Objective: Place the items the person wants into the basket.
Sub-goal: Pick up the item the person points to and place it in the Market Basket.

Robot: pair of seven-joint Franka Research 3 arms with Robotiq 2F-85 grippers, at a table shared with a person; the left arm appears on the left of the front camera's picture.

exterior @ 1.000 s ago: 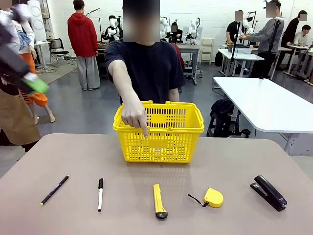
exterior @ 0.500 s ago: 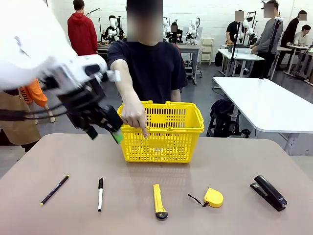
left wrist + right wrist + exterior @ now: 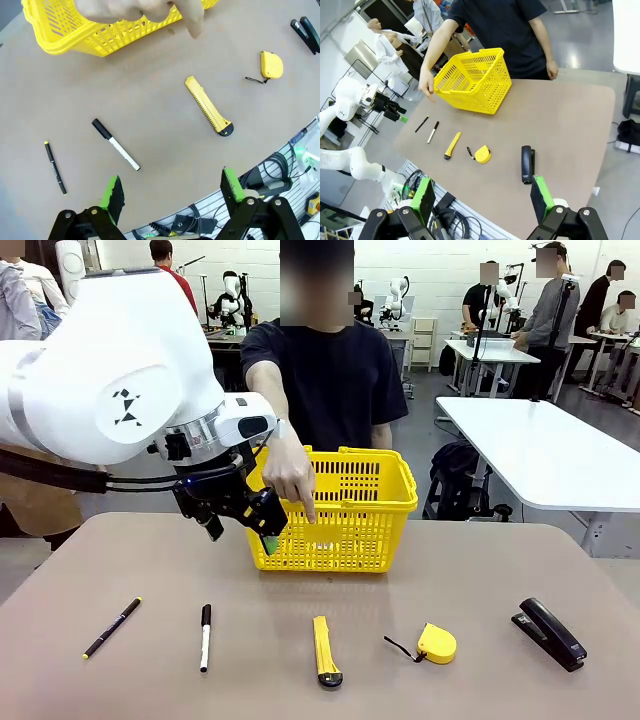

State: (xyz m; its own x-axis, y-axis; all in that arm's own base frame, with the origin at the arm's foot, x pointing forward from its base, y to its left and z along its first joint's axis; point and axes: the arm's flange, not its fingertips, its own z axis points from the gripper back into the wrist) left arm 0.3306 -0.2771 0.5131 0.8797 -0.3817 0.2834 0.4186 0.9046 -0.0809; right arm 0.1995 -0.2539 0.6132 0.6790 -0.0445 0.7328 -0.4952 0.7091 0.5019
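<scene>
Looking at this one, basically nothing had gone in yet. The yellow basket (image 3: 372,532) sat at the far middle of the table (image 3: 470,570), right in front of the person, and I couldn't spot anything inside it.

All three wanted items lay in the near row on the table. The thin black pen (image 3: 112,627) was at the far left, the utility knife (image 3: 326,650) in the middle, and the black stapler (image 3: 549,634) out at the right end. The white marker (image 3: 205,636) sat between pen and knife, and the tape measure (image 3: 436,643) between knife and stapler. Neither of those is wanted, as far as I get it.

The person's hand (image 3: 288,472) hung over the basket's near-left corner with the index finger pointing down. My guess was toward the knife, but it's honestly hard to call.

The left gripper (image 3: 172,189) hovered just beside that hand at the basket's left front corner, jaws spread wide and holding nothing. The right gripper (image 3: 482,196) was high up and well back, looking over the whole table, jaws also spread and empty.

So that's zero of three done, and the first pick hadn't started.
</scene>
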